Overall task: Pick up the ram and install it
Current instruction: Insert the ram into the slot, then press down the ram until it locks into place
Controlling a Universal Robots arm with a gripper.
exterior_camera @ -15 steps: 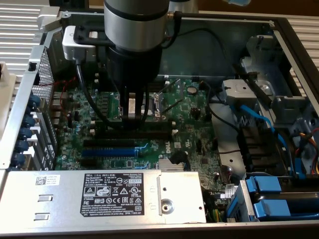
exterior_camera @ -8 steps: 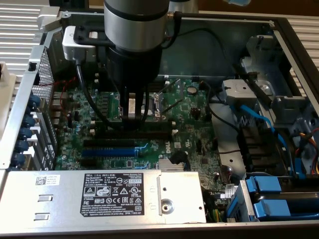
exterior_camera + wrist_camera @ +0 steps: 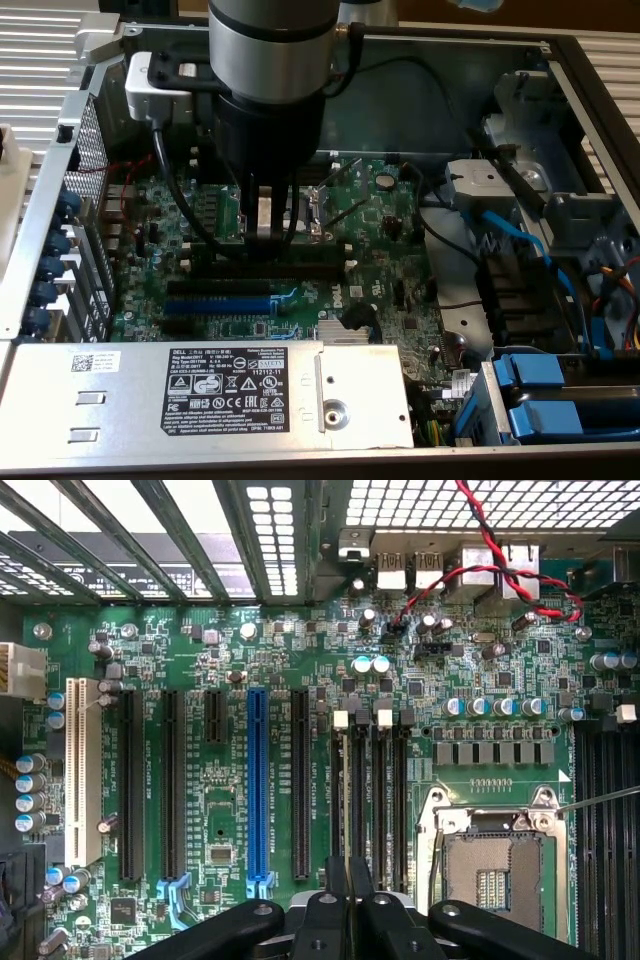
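Observation:
The ram (image 3: 265, 215) hangs in my gripper (image 3: 266, 238), a bit of green board sticking out on the exterior view's left. The gripper is shut on it, low over the motherboard (image 3: 390, 230). It stands just above the long black memory slots (image 3: 300, 262), between the blue expansion slot (image 3: 215, 300) and the processor socket (image 3: 335, 200). In the wrist view the closed gripper (image 3: 345, 905) lines up with the memory slots (image 3: 365, 790) and their white end clips (image 3: 340, 718). A thin dark edge shows between the fingers.
A silver power supply (image 3: 240, 390) with a label fills the near side of the case. Blue drive carriers (image 3: 560, 410) and blue cables sit at the exterior view's right. A red-and-black twisted wire (image 3: 480, 575) runs near the rear ports. The open socket (image 3: 495, 870) lies beside the slots.

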